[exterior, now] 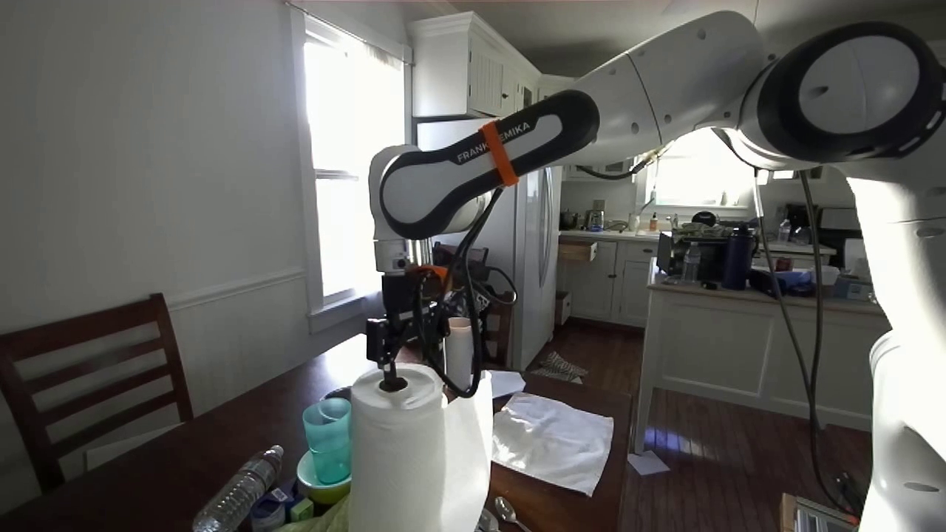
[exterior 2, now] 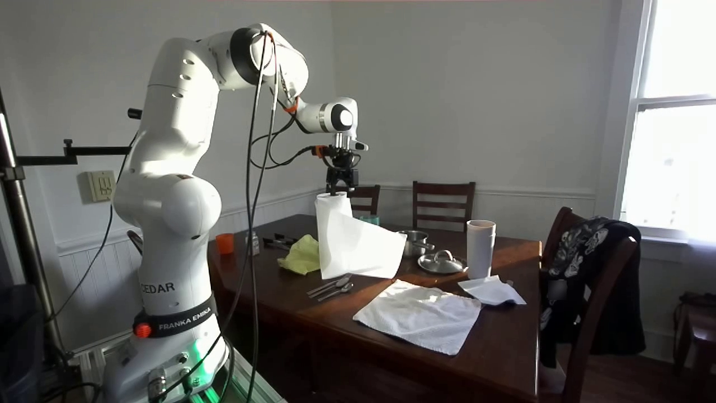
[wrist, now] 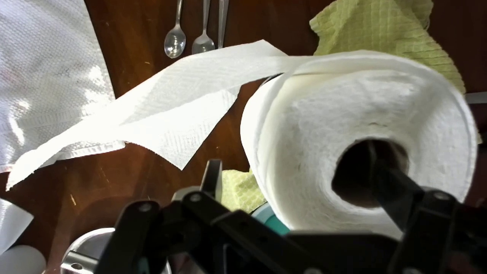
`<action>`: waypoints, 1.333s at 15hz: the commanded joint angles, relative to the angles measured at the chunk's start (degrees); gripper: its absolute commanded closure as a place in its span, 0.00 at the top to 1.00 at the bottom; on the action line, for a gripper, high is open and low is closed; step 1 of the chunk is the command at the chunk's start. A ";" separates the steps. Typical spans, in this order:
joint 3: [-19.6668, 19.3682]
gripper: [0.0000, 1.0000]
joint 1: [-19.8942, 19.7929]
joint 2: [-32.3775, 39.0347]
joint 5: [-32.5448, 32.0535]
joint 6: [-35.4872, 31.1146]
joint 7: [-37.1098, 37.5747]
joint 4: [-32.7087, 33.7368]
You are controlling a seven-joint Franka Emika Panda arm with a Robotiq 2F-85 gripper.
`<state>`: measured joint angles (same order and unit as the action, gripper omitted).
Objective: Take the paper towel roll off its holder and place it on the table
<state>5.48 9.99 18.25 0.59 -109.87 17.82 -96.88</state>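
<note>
Paper towel roll (exterior: 395, 458) upright on the worktop (exterior 2: 509, 333), likely stood on end so the core (wrist: 352, 177) faces up for a straight lift. Can't make out the holder — any post would be buried in the dark core, and the loose sheet (exterior 2: 369, 246) covers the foot of the roll. That sheet hangs out to one side, presumably just partly unwound paper. Green cloth (exterior 2: 302, 256) and teal cup (exterior: 327, 443) crowd in beside the roll, pot (exterior 2: 415, 246) near, so entry from above makes sense

Hand (wrist: 295, 164) points down, spread wide, nothing gripped. One finger (wrist: 397, 190) reaches over the core, tip at or inside the hole; in an exterior view that fingertip (exterior: 389, 373) shows at the hole too — depth unclear. Other finger (wrist: 214, 179) sits outside the roll, seen against the worktop. So a wall of paper lies between the two: looks like set-up for pinching it from inside and out. Touching paper or not, can't tell. Step judged as lining up the grasp, lift not begun. Loose sheet could drag across the spoons (wrist: 175, 42) on the way
</note>
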 commanded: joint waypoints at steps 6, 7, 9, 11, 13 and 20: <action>-0.66 0.46 0.62 1.15 -0.81 -2.83 2.12 -0.18; -0.60 0.38 0.64 1.24 -0.73 -2.95 1.97 -0.10; -0.51 0.26 0.79 1.31 -0.85 -3.05 1.79 0.11; -0.40 0.12 1.05 1.27 -1.05 -2.23 1.69 0.38; -0.24 0.02 1.46 0.66 -1.00 -0.05 2.04 0.75; 0.81 0.03 4.58 -3.20 -5.66 13.86 2.89 8.26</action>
<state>5.59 13.19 17.45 -2.72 -103.48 19.47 -93.21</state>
